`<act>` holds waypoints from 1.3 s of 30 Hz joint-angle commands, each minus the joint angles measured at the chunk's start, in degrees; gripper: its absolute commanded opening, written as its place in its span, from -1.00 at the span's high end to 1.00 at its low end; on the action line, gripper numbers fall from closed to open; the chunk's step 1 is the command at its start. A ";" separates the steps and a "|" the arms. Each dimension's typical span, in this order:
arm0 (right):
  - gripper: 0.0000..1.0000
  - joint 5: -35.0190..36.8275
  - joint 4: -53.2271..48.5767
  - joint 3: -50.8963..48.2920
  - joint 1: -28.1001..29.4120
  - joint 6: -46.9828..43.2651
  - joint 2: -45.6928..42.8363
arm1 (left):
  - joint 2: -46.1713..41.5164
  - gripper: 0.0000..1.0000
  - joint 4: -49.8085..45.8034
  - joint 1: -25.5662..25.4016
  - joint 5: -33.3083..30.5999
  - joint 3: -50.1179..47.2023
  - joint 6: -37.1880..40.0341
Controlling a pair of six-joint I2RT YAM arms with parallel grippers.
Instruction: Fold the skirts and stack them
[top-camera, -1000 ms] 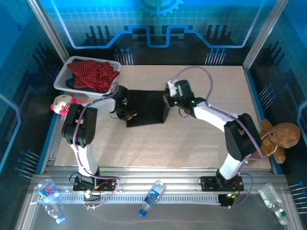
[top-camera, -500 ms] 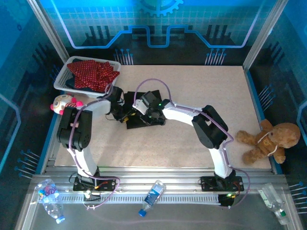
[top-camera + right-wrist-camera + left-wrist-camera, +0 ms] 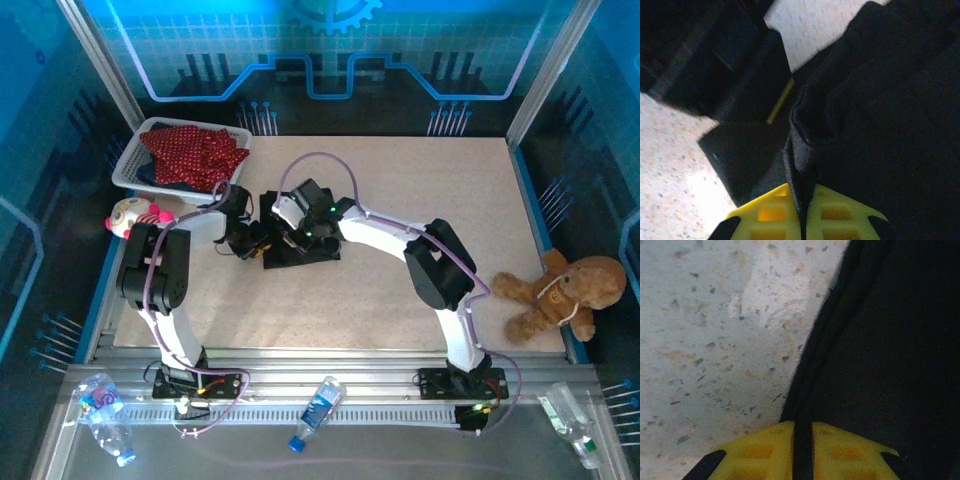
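Your black skirt (image 3: pixel 305 252) lies left of centre on the table (image 3: pixel 450 200), a flat beige top flecked with fine dark and tan specks like polished stone. From above the skirt reads as a compact, straight-edged dark slab, matte and soft, with both arms bent in over its left end.

Your left gripper (image 3: pixel 803 432) sits at the skirt's curved edge. Its 2 yellow pads (image 3: pixel 760 450), moulded with square recesses, stand only a sliver apart, and a thin strip of black cloth runs down into the slit between them. The hem bends in a smooth arc across the pale table (image 3: pixel 715 340), and the cloth beside it is an even, unbroken black.

Your right gripper (image 3: pixel 802 197) is pinched tight on a raised ridge of the same skirt. The fabric bunches into a thick, rounded fold with a rolled lip, and that lip drops straight between the 2 yellow pads (image 3: pixel 767 210). The weave is too dark to make out.

The red skirt (image 3: pixel 195 155), with its fine white dotting, is heaped in crumpled peaks in the white mesh basket (image 3: pixel 130 170) at the far left corner. A round pink-and-white plush toy (image 3: pixel 133 215) sits just in front of the basket, off the table's edge. A fuzzy brown teddy bear (image 3: pixel 560 290) slumps at the right side.
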 commanded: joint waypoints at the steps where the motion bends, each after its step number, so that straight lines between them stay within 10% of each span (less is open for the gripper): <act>1: 1.00 -4.00 -0.53 4.05 0.30 2.11 2.44 | 0.48 0.65 -0.18 0.12 0.84 -0.25 0.54; 15: 1.00 1.60 -4.55 3.29 0.69 4.51 5.09 | -0.61 0.58 -3.43 1.40 -0.90 1.21 3.40; 22: -0.01 -11.20 -8.47 1.98 -1.04 0.05 -1.83 | -6.98 0.21 -10.02 1.74 -9.10 2.11 6.81; 26: -0.09 -12.51 -7.80 1.66 -3.76 4.29 -3.56 | -12.94 0.16 -12.64 2.98 -12.43 0.73 7.45; 39: 0.99 -4.03 -23.30 32.38 -11.15 16.86 20.76 | -8.20 0.15 4.91 -4.93 6.48 2.29 -4.69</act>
